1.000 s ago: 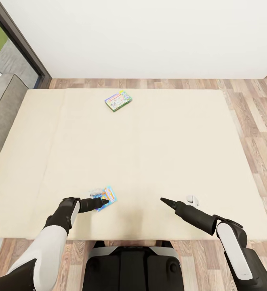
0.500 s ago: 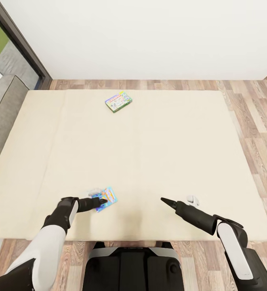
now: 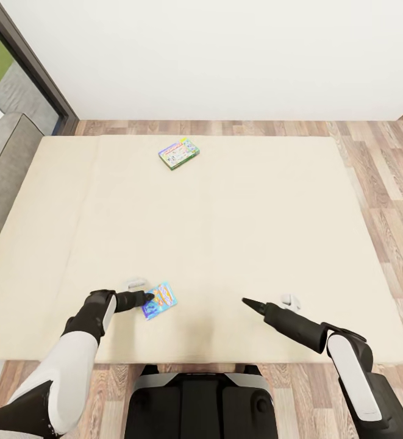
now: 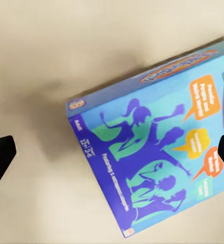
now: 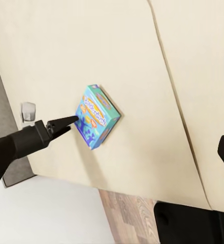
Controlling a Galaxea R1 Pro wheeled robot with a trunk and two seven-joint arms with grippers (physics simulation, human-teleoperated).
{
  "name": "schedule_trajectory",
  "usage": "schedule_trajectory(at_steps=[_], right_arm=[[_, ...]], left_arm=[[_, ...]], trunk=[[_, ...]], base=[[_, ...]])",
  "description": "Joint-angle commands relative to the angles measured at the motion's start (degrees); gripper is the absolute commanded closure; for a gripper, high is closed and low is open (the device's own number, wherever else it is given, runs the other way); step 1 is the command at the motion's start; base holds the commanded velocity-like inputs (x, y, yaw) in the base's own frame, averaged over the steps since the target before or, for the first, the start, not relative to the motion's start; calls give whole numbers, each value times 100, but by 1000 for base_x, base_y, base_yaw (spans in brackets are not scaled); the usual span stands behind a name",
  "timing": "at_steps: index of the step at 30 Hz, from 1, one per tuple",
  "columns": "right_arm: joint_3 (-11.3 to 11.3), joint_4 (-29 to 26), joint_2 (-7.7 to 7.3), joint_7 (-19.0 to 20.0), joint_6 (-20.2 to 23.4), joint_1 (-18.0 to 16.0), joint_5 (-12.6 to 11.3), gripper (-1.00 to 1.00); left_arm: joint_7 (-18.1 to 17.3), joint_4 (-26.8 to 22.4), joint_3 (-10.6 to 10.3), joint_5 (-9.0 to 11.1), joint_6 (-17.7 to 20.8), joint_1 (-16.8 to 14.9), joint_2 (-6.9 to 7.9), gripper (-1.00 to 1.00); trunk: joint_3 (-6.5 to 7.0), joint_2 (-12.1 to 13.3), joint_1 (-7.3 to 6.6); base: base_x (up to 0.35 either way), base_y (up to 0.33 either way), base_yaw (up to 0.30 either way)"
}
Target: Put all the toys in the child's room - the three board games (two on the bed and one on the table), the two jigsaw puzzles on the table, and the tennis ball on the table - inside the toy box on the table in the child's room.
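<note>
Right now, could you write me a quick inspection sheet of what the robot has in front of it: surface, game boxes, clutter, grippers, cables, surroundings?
Surface: cream bed, two mattresses side by side with a seam between them.
Job's things: blue board game lying flat near the bed's front edge; white-green-yellow board game lying flat near the far edge.
Clutter: two small white objects on the bed, one near each gripper.
Grippers: left gripper open, at the blue game's edge, its fingertips wide apart on either side in the left wrist view; right gripper open over bare mattress, holding nothing.
Cables: nothing seen.
Surroundings: white wall, wood-plank floor, grey bed frame on the left.
</note>
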Motion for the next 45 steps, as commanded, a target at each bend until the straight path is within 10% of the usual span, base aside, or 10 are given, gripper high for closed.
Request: schedule_trajectory(at_steps=[1,45], right_arm=[[-4,-5,-1,43,29,-3,43,-100],[-55,-41,-14,85,185,40,27,-100]], left_arm=[[-17,-11,47,-60,18,-11,-14,-100],[73,50,39,-53,-577,-37,-133,-100]], trunk=[[-7,-9,3],[-91,-9,3]], base=[[0,0,0],[0,0,0]])
